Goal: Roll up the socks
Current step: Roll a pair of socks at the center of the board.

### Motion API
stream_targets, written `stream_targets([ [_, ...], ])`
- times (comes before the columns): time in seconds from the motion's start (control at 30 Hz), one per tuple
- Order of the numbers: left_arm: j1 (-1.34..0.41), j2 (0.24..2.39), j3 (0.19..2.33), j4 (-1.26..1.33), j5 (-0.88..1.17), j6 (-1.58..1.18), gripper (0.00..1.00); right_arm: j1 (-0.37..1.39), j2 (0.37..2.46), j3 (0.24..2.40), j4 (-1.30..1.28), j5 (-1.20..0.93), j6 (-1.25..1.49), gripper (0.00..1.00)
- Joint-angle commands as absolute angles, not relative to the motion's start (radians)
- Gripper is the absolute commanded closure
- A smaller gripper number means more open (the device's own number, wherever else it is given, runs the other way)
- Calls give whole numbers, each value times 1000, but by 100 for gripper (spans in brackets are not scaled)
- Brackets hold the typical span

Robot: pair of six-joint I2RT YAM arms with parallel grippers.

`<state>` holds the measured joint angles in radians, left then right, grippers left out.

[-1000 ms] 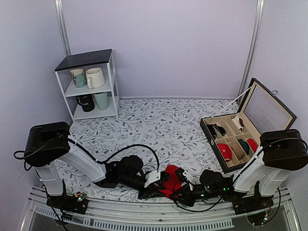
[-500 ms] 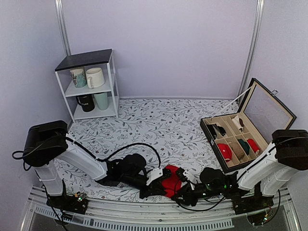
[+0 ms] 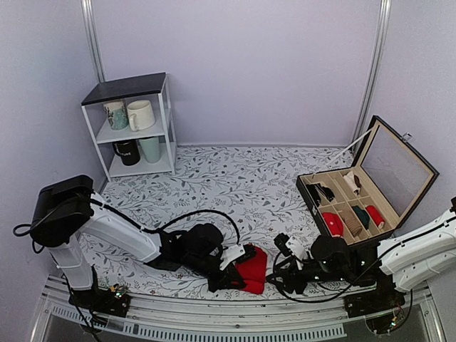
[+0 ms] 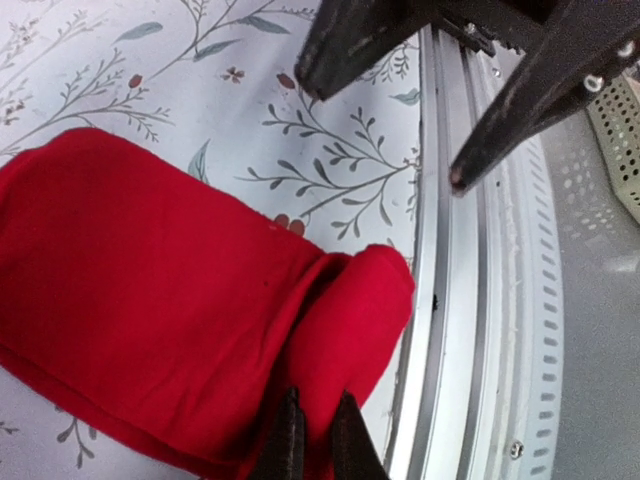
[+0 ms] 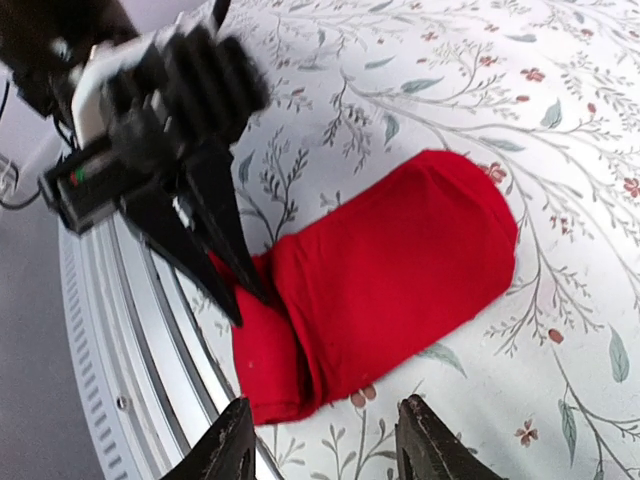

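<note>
The bright red soft knit socks (image 3: 251, 268) lay as a flattish, partly rolled bundle on the floral cloth (image 3: 235, 185) beside the front rail (image 3: 214, 320).

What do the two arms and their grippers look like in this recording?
The left arm and right arm match: white links between bulky black joint housings, and black wrists with a small white block behind each gripper. Thin black cables loop along them. The left gripper and right gripper have long, tapered black fingers.
</note>
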<state>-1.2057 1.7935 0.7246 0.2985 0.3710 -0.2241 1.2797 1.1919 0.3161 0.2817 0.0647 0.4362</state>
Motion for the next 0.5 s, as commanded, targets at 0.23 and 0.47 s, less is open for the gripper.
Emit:
stream_targets([
  [0.23,-1198,1878,790,-32,354,-238,100,1391,1222,236,555,125,167,52],
  [0.47,-1195,1894,785,-29,363,-239,100,1454,1436,333,555,176,86,50],
])
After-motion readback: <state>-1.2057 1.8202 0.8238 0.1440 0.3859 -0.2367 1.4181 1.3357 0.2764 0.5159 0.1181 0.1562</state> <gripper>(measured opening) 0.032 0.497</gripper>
